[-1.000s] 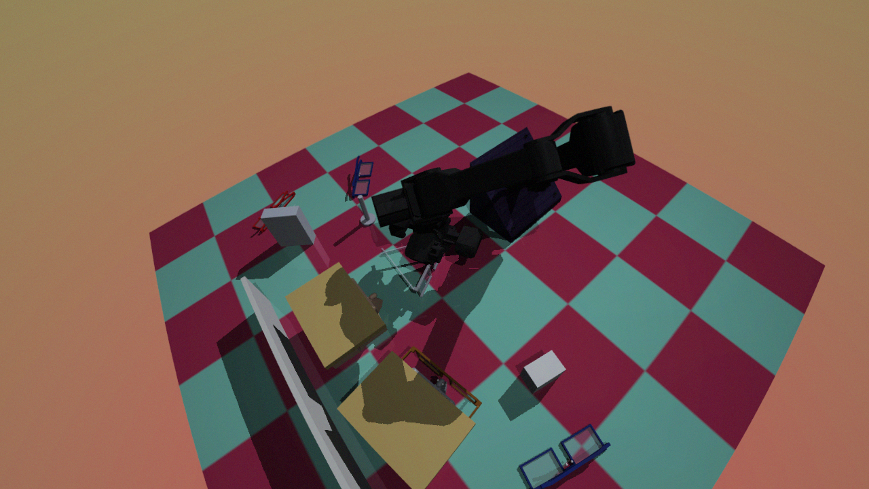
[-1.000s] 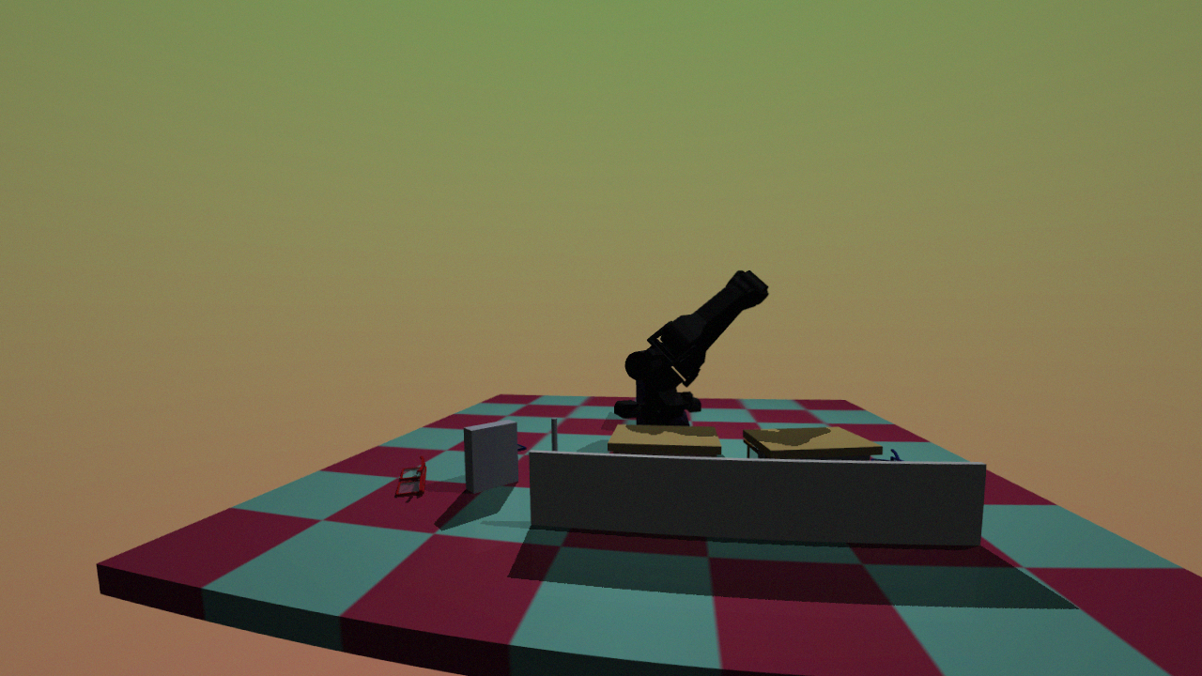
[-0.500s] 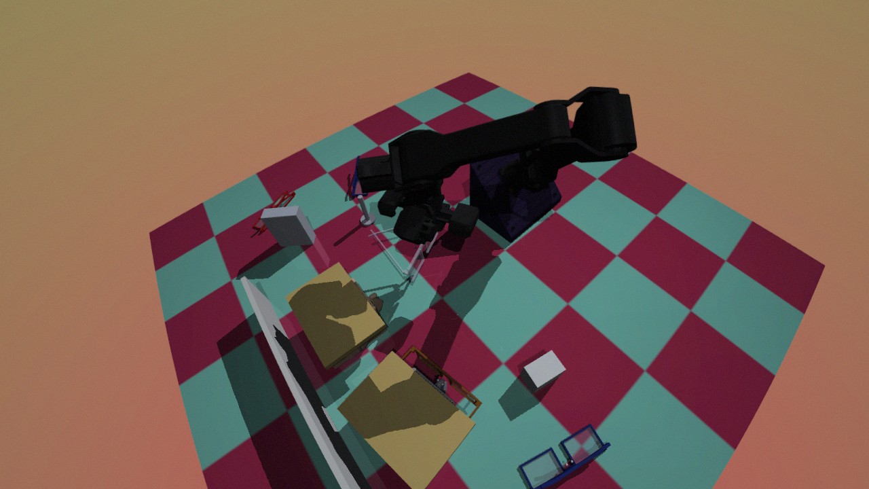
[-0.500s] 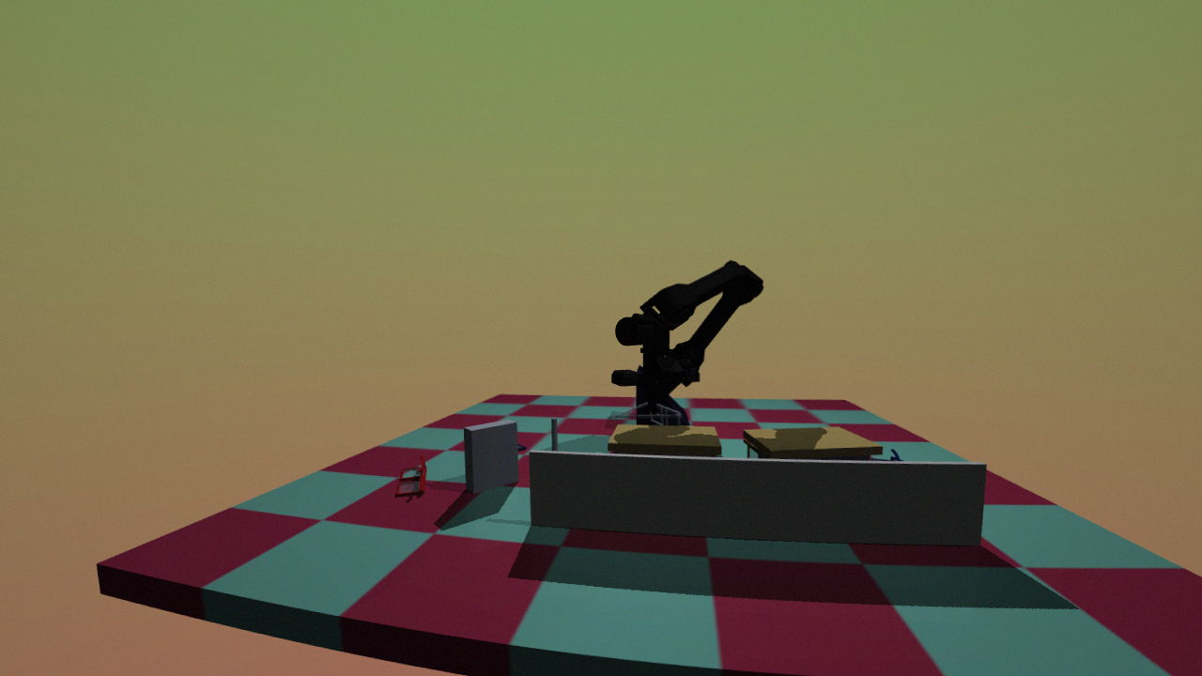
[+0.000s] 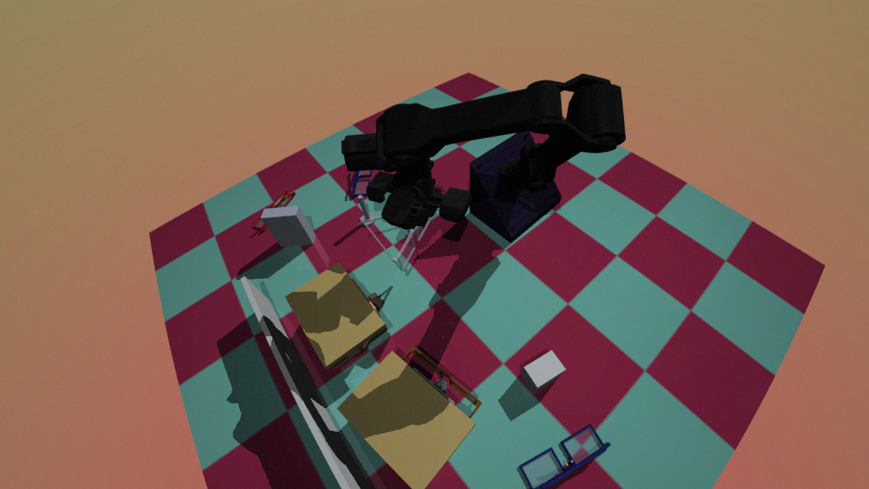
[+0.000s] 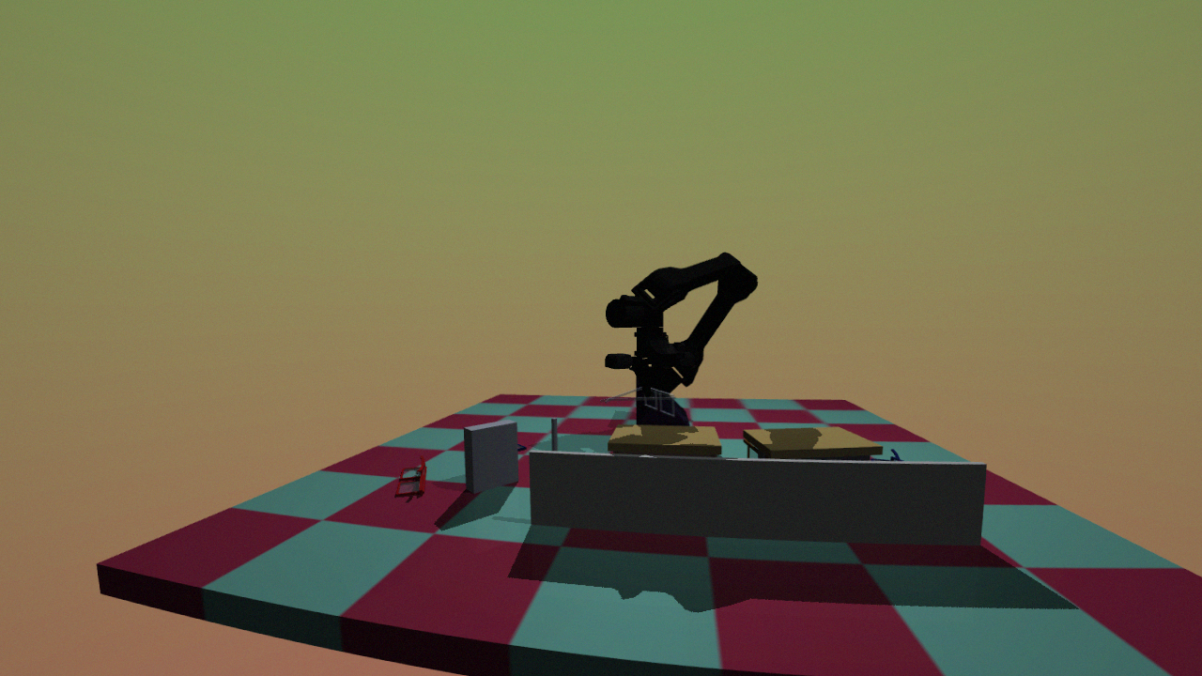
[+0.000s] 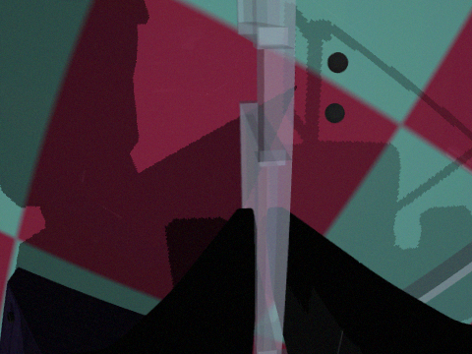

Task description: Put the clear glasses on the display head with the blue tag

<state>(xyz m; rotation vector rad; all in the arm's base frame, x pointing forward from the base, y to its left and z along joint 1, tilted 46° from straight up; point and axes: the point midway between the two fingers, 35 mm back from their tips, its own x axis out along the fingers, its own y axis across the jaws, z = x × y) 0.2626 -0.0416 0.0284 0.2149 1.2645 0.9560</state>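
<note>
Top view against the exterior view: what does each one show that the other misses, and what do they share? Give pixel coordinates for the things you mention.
Only top: the small white block (image 5: 544, 367) and the orange-brown glasses (image 5: 448, 375) beside the larger yellow slab (image 5: 407, 419) (image 6: 810, 442).

Only exterior: the table's side face (image 6: 352, 633), showing its thickness.

Both: the arm (image 5: 486, 115) (image 6: 693, 273), the clear glasses (image 5: 398, 261) (image 6: 659, 402) (image 7: 275, 187), the red glasses (image 5: 290, 192) (image 6: 423, 479), the upright grey block (image 5: 292, 226) (image 6: 489, 458), the smaller yellow slab (image 5: 340, 322) (image 6: 664, 438) and the long low wall (image 5: 254, 297) (image 6: 756, 499).

The gripper's two black fingers pinched the clear glasses (image 7: 275, 98) above a red-and-green checkered surface (image 7: 187, 69).
</note>
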